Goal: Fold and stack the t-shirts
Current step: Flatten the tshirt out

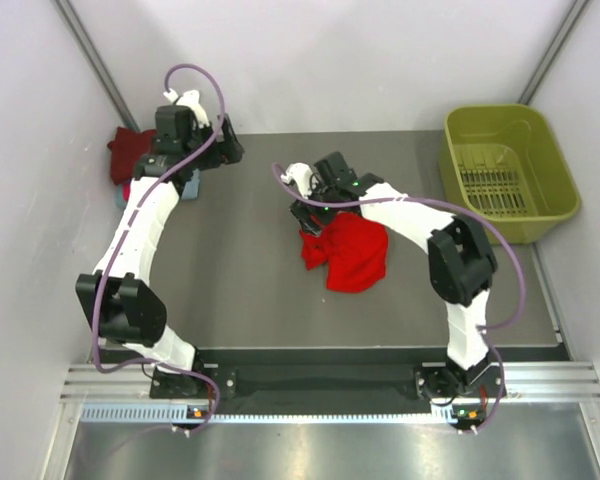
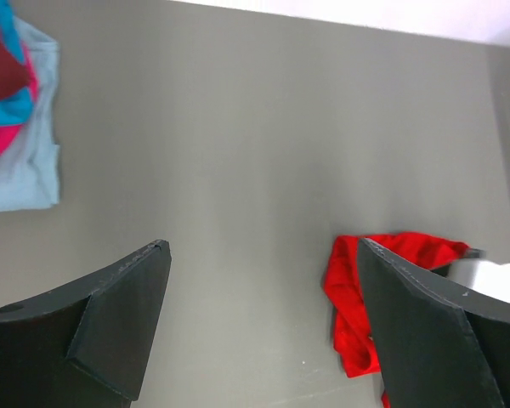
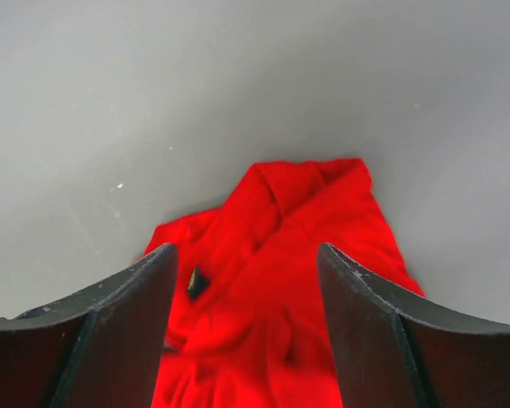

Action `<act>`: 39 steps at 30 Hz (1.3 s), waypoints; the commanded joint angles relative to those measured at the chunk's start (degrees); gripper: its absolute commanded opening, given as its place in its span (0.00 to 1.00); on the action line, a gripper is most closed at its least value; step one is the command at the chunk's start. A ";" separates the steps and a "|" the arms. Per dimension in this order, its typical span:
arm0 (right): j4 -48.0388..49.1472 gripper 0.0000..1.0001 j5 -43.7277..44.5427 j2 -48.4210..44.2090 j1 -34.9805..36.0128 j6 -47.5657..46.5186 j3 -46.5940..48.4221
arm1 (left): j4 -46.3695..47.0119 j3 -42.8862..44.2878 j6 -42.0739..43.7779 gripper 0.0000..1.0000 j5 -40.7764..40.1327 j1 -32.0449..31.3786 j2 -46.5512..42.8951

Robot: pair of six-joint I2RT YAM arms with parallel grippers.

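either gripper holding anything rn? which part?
Nothing held. The left gripper is open over the table; the right gripper is open astride the red t-shirt, not closed on it.

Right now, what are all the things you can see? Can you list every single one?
red t-shirt: one, bright red, crumpled near the middle of the table
folded shirts: four, maroon, teal, pink and pale blue, stacked at the far left corner
basket: one, olive green, far right corner, nothing showing inside
table: one, dark grey, under everything
left arm: one, white with black joints, reaching to the far left
right arm: one, white with black joints, reaching to the middle
left pincer: one, black, open, over bare table near the stack
right pincer: one, black, open, right over the red t-shirt
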 commanded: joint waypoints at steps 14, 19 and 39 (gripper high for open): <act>-2.53 0.59 -2.23 9.26 4.87 -0.64 7.13 | 2.56 -1.90 -2.80 0.94 3.87 5.07 -3.33; -2.53 0.56 -1.35 11.37 5.31 -0.11 6.43 | 2.65 -1.37 -3.06 0.93 4.49 5.34 -3.15; 1.25 0.00 9.98 14.71 4.34 -1.08 6.69 | 3.17 -3.22 -4.47 0.93 6.86 6.30 -4.65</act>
